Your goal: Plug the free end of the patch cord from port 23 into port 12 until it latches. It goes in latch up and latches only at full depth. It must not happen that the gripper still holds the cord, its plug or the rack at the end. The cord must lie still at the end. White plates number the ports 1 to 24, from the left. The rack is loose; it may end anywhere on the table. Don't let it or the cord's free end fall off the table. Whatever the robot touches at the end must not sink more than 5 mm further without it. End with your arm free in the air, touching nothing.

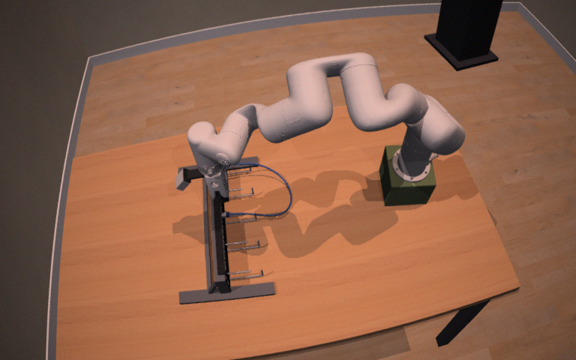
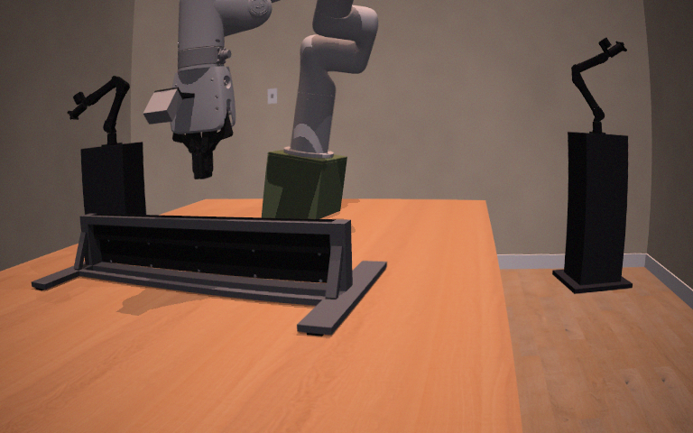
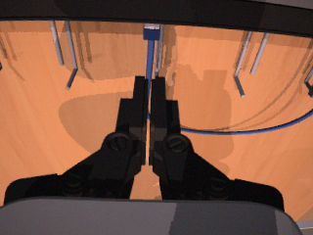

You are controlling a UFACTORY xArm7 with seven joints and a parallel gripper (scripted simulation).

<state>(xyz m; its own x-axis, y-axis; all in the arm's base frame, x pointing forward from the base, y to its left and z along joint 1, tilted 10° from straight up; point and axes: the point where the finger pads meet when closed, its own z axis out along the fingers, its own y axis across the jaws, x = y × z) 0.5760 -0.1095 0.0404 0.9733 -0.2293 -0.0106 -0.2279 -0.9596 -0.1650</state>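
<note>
My gripper (image 2: 202, 177) (image 3: 149, 96) is shut and empty, raised above the dark rack (image 1: 250, 289) (image 2: 219, 225) (image 3: 98, 12). The rack stands on its two feet. The blue plug (image 1: 226, 214) (image 3: 152, 33) sits at the rack's front face, near the middle of its length, with the blue cord (image 1: 291, 197) (image 3: 220, 132) running straight out behind it, then looping to the rack's far end. In the wrist view the cord passes beneath my fingertips. The cord's other end is hidden behind the arm. Port numbers, the latch and the plug's depth cannot be made out.
Thin metal hooked guides (image 1: 258, 244) (image 3: 73, 78) stick out from the rack's front in pairs, one beside the plug. The green base block (image 1: 407, 196) (image 2: 291, 188) stands across the table from the rack. The table's edge (image 1: 373, 331) runs beyond the near foot.
</note>
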